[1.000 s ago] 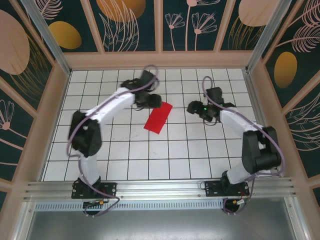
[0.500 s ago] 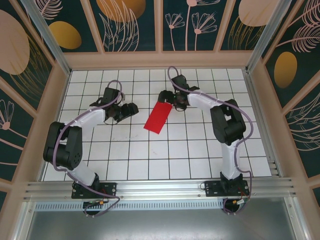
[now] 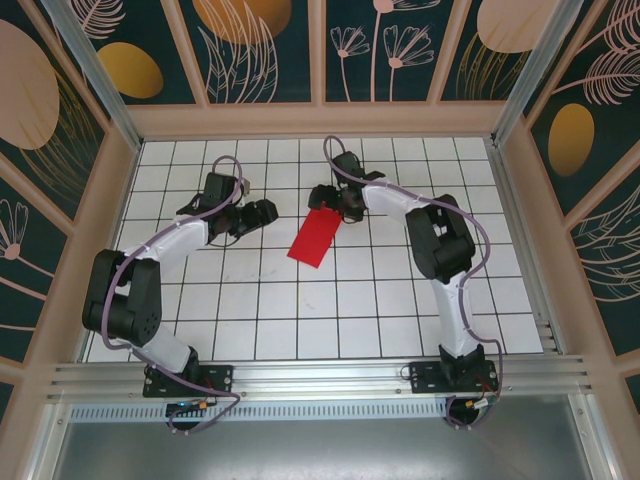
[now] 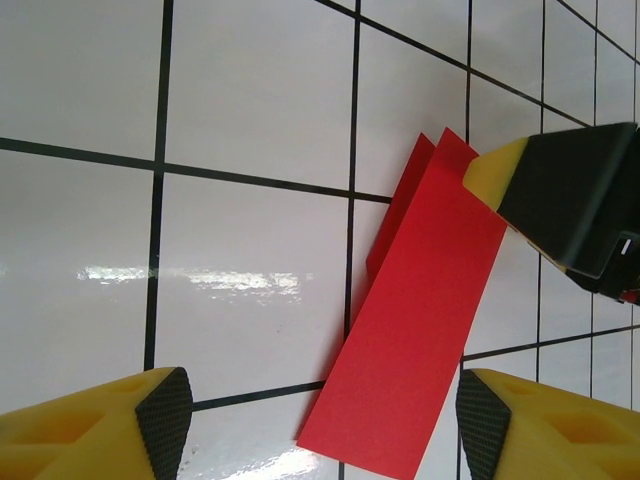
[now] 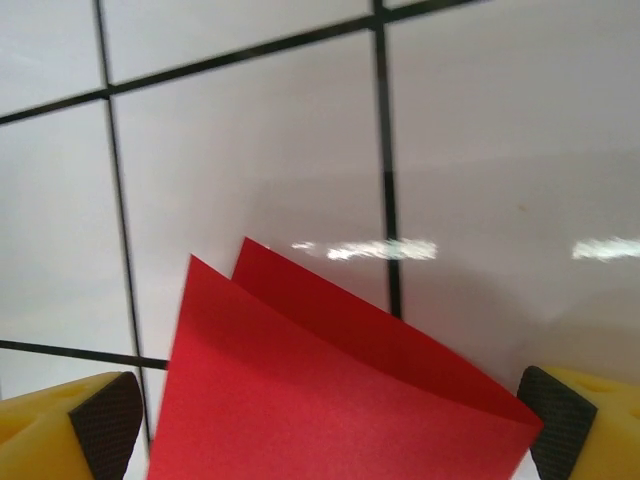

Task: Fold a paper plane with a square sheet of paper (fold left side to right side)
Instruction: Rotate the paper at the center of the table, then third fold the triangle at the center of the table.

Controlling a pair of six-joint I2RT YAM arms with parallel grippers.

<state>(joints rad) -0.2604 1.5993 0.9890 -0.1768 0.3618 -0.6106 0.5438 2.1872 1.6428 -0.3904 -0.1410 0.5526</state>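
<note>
At far end of paper [image 3: 316, 238]: right claw [image 3: 323, 199] spread, maybe touching.

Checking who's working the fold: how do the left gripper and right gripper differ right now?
The right gripper is at the far end of the red paper; the left gripper is off to its left. The right gripper's fingers straddle that end; the left gripper stands apart from the paper. Both are open.

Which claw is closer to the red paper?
The right. The right gripper is at the far end of the red paper, its open jaws either side of that end. The left gripper, also open, is off to the paper's left with bare table between.
</note>
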